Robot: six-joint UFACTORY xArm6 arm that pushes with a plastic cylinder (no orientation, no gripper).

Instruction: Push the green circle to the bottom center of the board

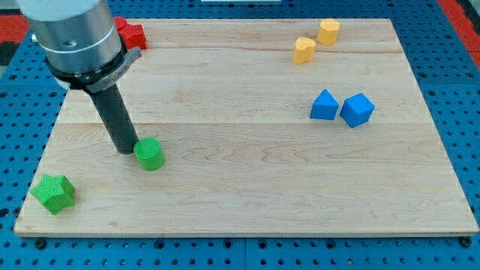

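The green circle [149, 154] is a small upright cylinder lying left of the board's middle, in its lower half. My tip [124, 149] stands on the board right beside it, at its upper left, touching or almost touching it. The dark rod rises from there up to the grey arm body at the view's top left, which hides part of the board behind it.
A green star-like block [52, 193] lies at the bottom left corner. A red block [133, 34] shows at the top left, partly hidden by the arm. Two yellow blocks [304, 49] [328, 31] lie at the top right. Two blue blocks [325, 105] [357, 109] lie at the right.
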